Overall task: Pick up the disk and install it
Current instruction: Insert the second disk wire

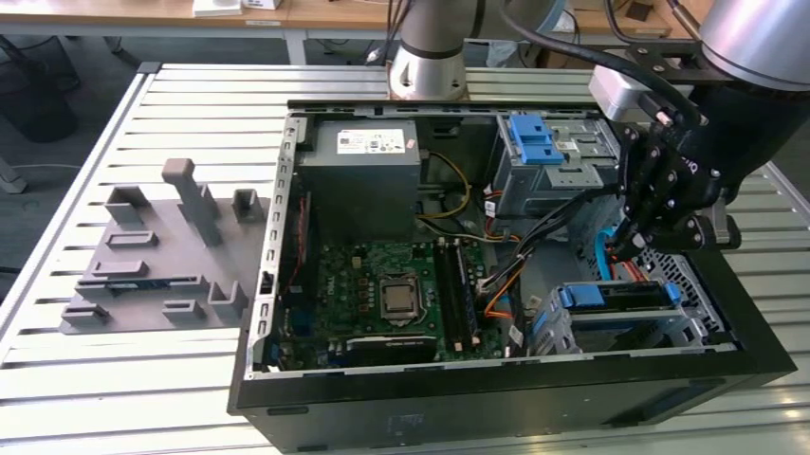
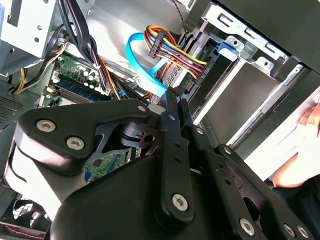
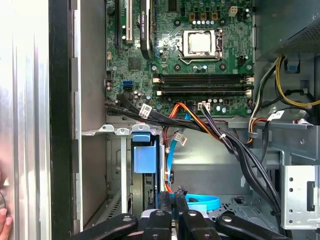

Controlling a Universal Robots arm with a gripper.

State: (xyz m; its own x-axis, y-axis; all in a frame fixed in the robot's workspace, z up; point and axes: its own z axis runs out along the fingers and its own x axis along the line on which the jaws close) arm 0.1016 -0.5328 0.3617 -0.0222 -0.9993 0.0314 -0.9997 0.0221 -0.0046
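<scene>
No print is legible; the power-supply box (image 1: 360,171) carries a white sticker (image 1: 368,142) with unreadable text.

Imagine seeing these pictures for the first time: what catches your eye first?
An open computer case lies on the slatted table, its green circuit board exposed. The black gripper reaches down into the case at the exterior view's right, just above the blue-framed disk in its bay.

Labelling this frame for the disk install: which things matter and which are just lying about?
Job: disk in its blue carrier, in the drive cage; gripper close by.
Lying about: grey fixture block on the table; power supply; motherboard.
</scene>
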